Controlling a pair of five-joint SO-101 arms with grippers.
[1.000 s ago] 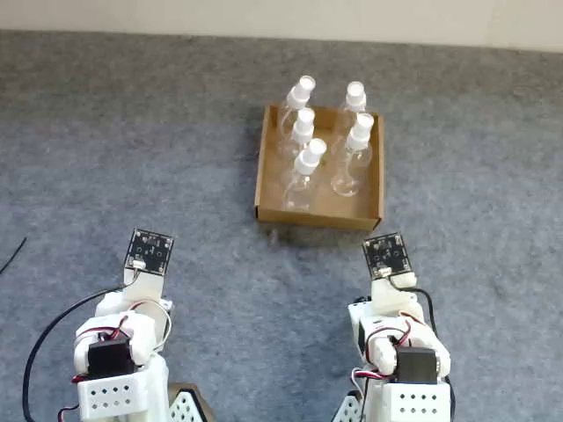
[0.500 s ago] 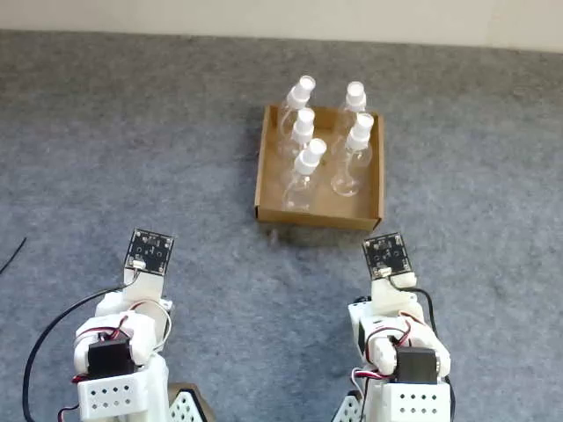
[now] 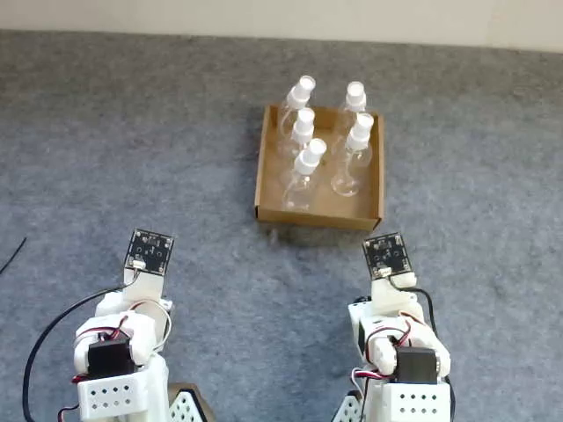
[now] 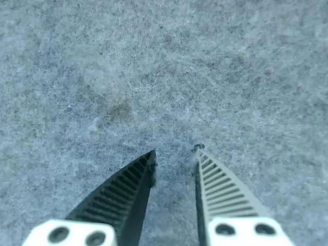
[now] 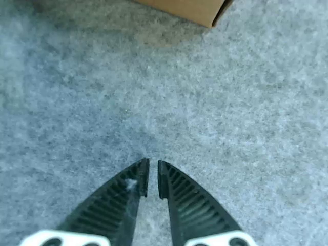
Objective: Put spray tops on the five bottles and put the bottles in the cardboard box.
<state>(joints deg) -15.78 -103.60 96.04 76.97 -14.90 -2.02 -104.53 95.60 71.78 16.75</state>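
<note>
Several clear bottles (image 3: 303,163) with white spray tops stand upright inside the cardboard box (image 3: 319,214) at the middle back of the grey carpet. One corner of the box (image 5: 197,9) shows in the right wrist view, a short way ahead of my right gripper (image 5: 152,178), whose fingers are nearly together with nothing between them. My left gripper (image 4: 174,164) hangs over bare carpet, its fingers a little apart and empty. Both arms sit folded back at the near edge, the left arm (image 3: 123,338) and the right arm (image 3: 396,338).
Grey carpet (image 3: 132,158) spreads on all sides of the box. A black cable (image 3: 10,255) lies at the far left edge. A pale wall strip (image 3: 264,18) runs along the back.
</note>
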